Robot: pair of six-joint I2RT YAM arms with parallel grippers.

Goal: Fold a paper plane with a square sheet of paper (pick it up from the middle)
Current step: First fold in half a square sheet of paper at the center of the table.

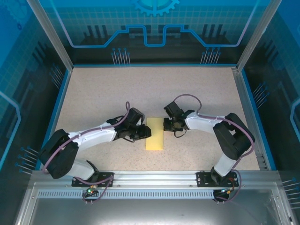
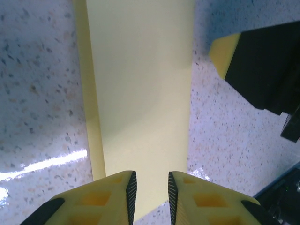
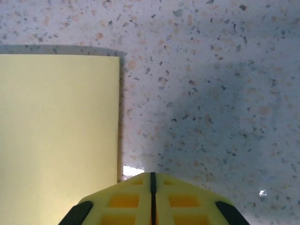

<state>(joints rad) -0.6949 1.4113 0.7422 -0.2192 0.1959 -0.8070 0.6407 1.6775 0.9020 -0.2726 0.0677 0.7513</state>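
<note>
The square sheet of paper (image 1: 155, 134) lies flat on the table as a pale-yellow upright rectangle, folded double, with a lower layer showing as a narrow strip along one long edge (image 2: 86, 93). My left gripper (image 1: 142, 133) sits at the paper's left edge. In the left wrist view its jaws (image 2: 152, 183) stand a little open over the paper's (image 2: 140, 84) near end, with nothing pinched. My right gripper (image 1: 166, 125) is shut just off the paper's upper right edge. In the right wrist view it (image 3: 151, 180) rests over bare table beside the paper (image 3: 56, 131).
The speckled tabletop (image 1: 108, 89) is ringed by a blue rim and glass walls (image 1: 150, 28). A metal rail (image 1: 154, 178) with both arm bases runs along the near edge. The right gripper's fingertip (image 2: 224, 50) shows at the upper right of the left wrist view.
</note>
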